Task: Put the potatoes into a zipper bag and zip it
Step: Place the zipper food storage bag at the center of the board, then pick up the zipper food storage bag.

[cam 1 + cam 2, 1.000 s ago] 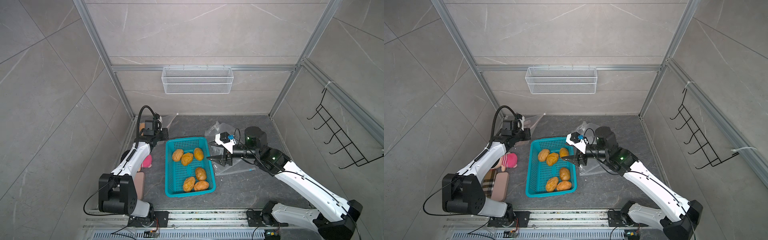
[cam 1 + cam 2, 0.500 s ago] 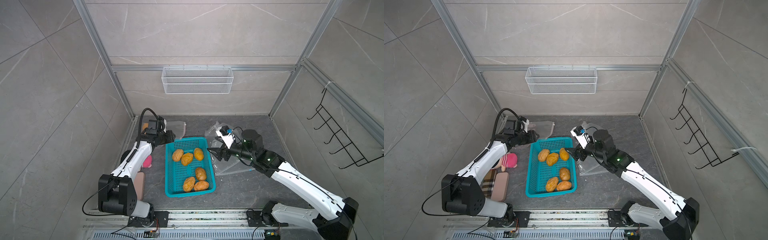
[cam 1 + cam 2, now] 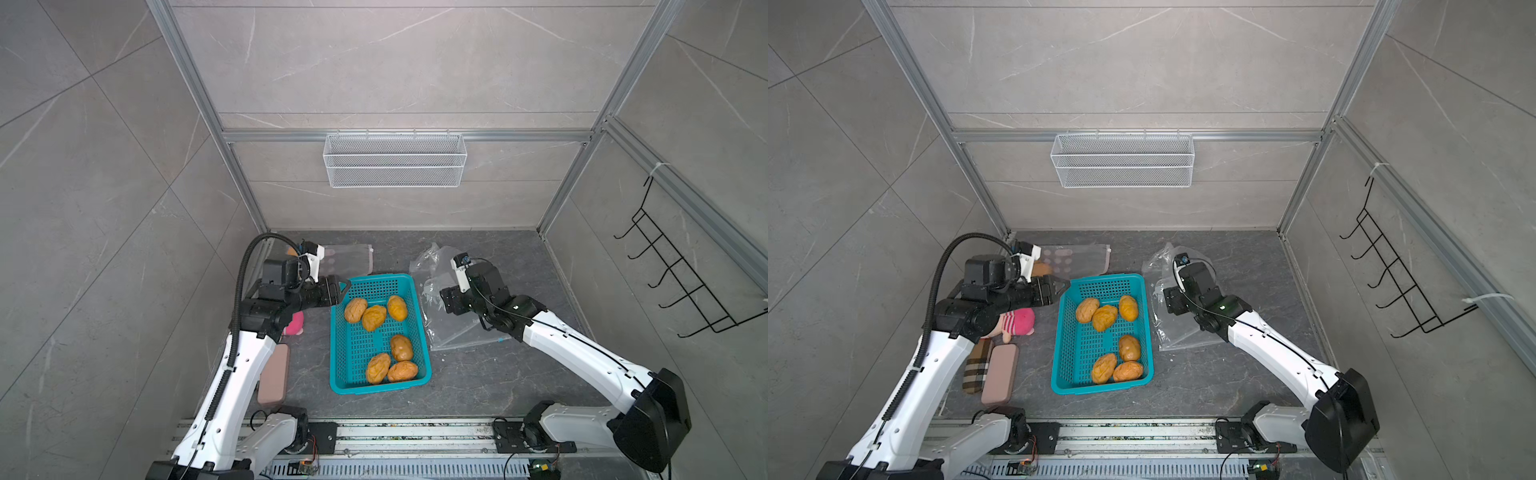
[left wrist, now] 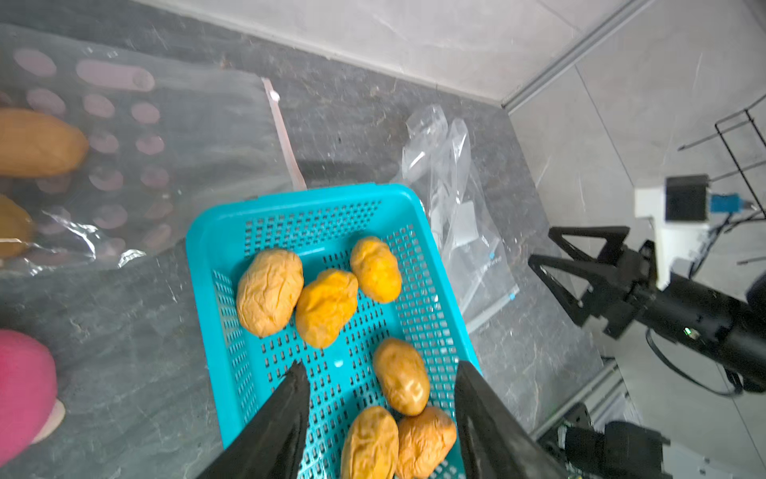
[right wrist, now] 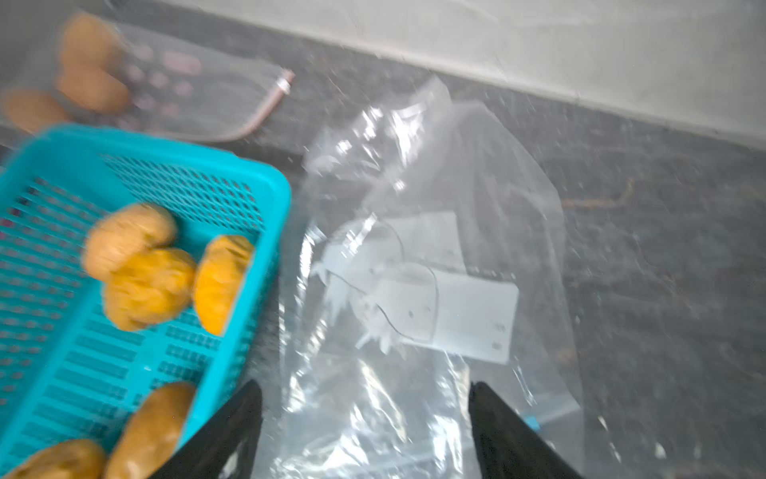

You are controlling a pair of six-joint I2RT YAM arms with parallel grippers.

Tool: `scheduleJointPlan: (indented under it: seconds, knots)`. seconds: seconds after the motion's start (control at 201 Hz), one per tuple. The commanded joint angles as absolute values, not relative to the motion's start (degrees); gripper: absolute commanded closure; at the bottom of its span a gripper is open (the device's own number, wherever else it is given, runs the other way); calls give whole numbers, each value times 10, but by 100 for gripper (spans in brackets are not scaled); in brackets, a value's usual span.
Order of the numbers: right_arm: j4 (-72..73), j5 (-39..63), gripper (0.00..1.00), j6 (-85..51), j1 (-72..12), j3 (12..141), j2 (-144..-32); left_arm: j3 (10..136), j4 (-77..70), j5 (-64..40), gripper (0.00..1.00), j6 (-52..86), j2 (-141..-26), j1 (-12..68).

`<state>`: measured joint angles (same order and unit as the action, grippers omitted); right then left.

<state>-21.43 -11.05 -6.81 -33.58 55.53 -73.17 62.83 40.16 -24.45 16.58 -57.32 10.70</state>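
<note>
- Left gripper: your left gripper (image 4: 380, 367) hung over the teal basket (image 3: 378, 388), at its back corner on the left arm's side. Its jaws stood apart with nothing between them (a potato showed through the gap, but it lay on the basket floor below).
- Right gripper: your right gripper (image 5: 365, 387) hung above the clear bag (image 3: 453, 328), just beside the basket's right wall. Its fingers were spread wide and gripped nothing.
- Potatoes, basket: six potatoes (image 3: 374, 318) lay in the basket. Three touched one another in a cluster toward the back. Three lay toward the front, two of them pressed together against the front wall.
- Potatoes, elsewhere: the left wrist view caught two further ones at the dotted end of the zipper bag (image 3: 349, 259). The right wrist view showed three there, blurred. They seemed to lie under the film, though I could not be sure.
- Zipper bag: frosted with pink dots, it lay flat on the table behind the basket, toward the left arm. Its pink zip strip (image 4: 286, 137) ran along the end facing the clear bag. I could not tell whether the zip was sealed.
- Clear bag: it lay crumpled with a white card (image 5: 456, 315) inside.
- Left margin: a pink plush toy (image 3: 1017, 322) and a tan case (image 3: 1000, 374) lay beside the left arm, apart from the basket.
</note>
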Motion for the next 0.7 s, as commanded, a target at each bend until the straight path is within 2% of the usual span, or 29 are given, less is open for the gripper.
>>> scheduleJointPlan:
  seconds: [0.0,0.199,0.309,0.358,0.533,0.692]
  knots:
    - [-214,-148,23,28,-338,536,-710,582,435,-272,42,135,-532,106]
    - [-210,-171,24,180,-338,565,-684,507,410,-255,42,140,-458,107]
    - [-308,-170,24,290,-339,603,-702,510,415,-245,42,138,-450,107]
    - [-353,-203,24,330,-346,615,-711,511,416,-244,43,138,-447,106]
    - [-433,-251,24,504,-349,562,-699,508,417,-244,43,141,-436,109]
    - [-431,-239,27,558,-351,539,-750,507,417,-250,43,142,-424,115]
